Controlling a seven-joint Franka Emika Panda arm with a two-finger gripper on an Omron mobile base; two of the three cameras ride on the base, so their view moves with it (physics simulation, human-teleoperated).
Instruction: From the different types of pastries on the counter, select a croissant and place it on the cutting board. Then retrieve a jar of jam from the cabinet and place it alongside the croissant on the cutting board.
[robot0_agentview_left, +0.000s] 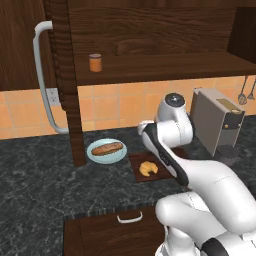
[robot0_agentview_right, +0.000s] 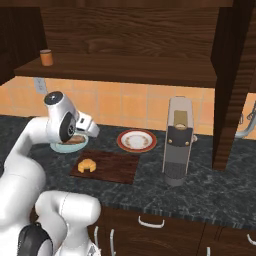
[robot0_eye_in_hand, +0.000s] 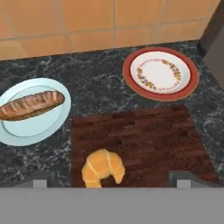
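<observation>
While the croissant (robot0_eye_in_hand: 103, 168) lies on the cutting board (robot0_eye_in_hand: 148, 140), the gripper (robot0_eye_in_hand: 109, 180) hangs above it, jaws wide apart and empty. On the cabinet shelf (robot0_agentview_left: 165, 67) stands the jar of jam (robot0_agentview_left: 95, 62).

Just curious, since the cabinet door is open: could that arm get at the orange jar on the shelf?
Probably yes: the jar of jam stands alone near the shelf's open front edge, and the gripper is open and empty.

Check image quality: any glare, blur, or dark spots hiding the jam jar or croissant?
Left base view: jar of jam sits in dim cabinet shade, still readable; croissant soft but distinct. Right base view: the jar small, low detail. Hand view: croissant evenly lit on the cutting board, no glare, coarse render.
</observation>
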